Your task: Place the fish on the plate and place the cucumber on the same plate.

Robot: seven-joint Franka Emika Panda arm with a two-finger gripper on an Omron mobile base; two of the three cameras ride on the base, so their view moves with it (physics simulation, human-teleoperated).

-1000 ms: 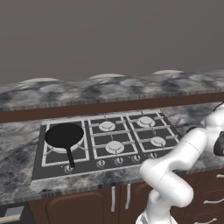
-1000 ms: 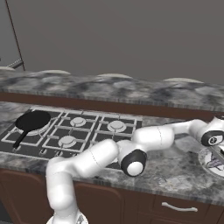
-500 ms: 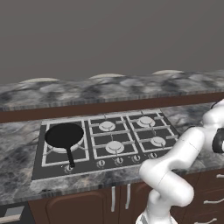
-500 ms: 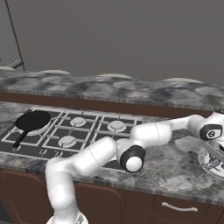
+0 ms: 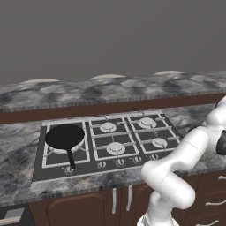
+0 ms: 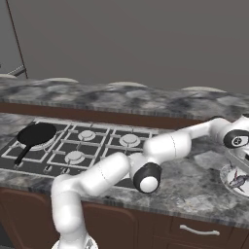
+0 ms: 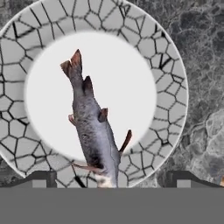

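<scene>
the gripper [image 7: 111, 179] hung straight above the plate [image 7: 173, 87] with its two dark finger tips [image 7: 41, 178] spread wide, one near each lower corner of the hand view, and nothing was caught between them. the fish [image 7: 92, 127] lay free on the plate below, its forked tail on the plain white centre and its grey, faintly purple body running across the centre toward the near rim, where the head end crossed onto the cracked, stone-patterned border. small dark and reddish fins stuck out from both flanks. nothing else sat in the plate.

the plate rested on the mottled grey stone counter [image 7: 201, 52], which showed around its rim.

in the right base view the plate [image 6: 227, 181] sat on the counter near the front edge, well to the right of the gas hob [image 6: 87, 146], with the fish [image 6: 238, 182] as a small dark shape inside it and the white arm's hand directly over it. a black frying pan [image 6: 36, 134] stood on the hob's far left burner, well apart from the plate, holding nothing.
</scene>
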